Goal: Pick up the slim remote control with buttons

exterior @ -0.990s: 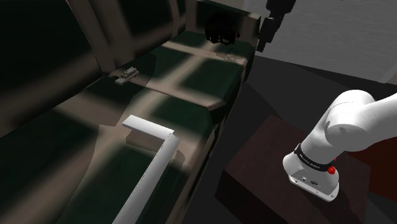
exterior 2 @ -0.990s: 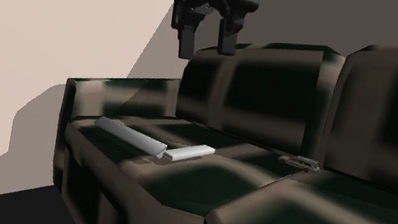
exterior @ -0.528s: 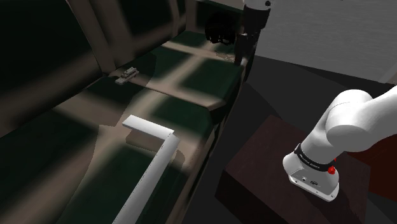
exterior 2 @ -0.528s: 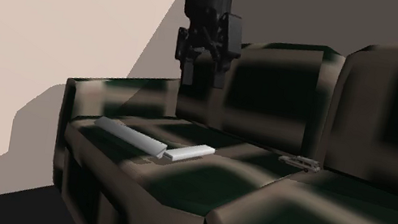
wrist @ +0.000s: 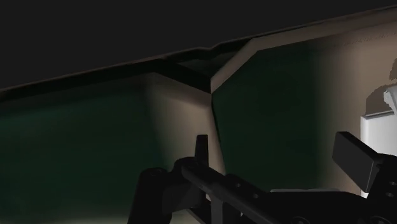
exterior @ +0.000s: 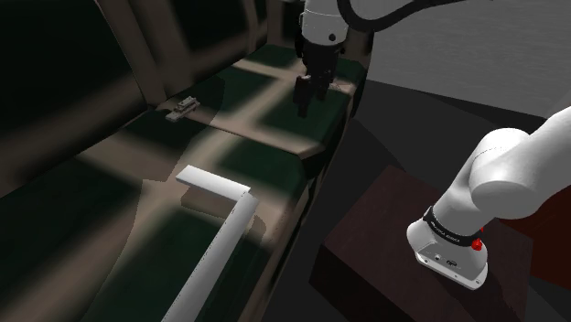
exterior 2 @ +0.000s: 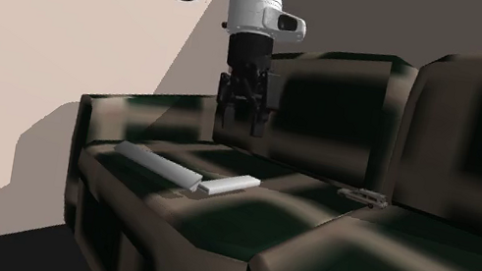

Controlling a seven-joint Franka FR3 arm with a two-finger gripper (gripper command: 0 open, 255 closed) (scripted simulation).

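The slim grey remote control [exterior: 183, 108] lies on the dark green and tan sofa seat [exterior: 265, 114], close to the crease under the backrest; in the second exterior view the remote [exterior 2: 365, 195] sits at the foot of the back cushions. My black gripper [exterior: 304, 96] hangs open above the seat near the sofa's far end, well to the shoulder view's right of the remote and apart from it. It points down over the seat [exterior 2: 241, 120]. In the wrist view the fingers [wrist: 201, 151] stand apart with nothing between them.
Two long white bars [exterior: 215, 183] [exterior: 220, 261] lie on the seat nearer the camera, meeting at a corner; they lie below the gripper in the second exterior view [exterior 2: 160, 164]. The sofa's armrest [exterior 2: 93, 116] ends the seat. The arm's dark stand [exterior: 384, 229] is beside the sofa.
The arm has swung toward the shoulder view's left and come down, bringing the gripper from beyond the sofa's end to above the seat. The fingers stayed open. The remote has not moved.
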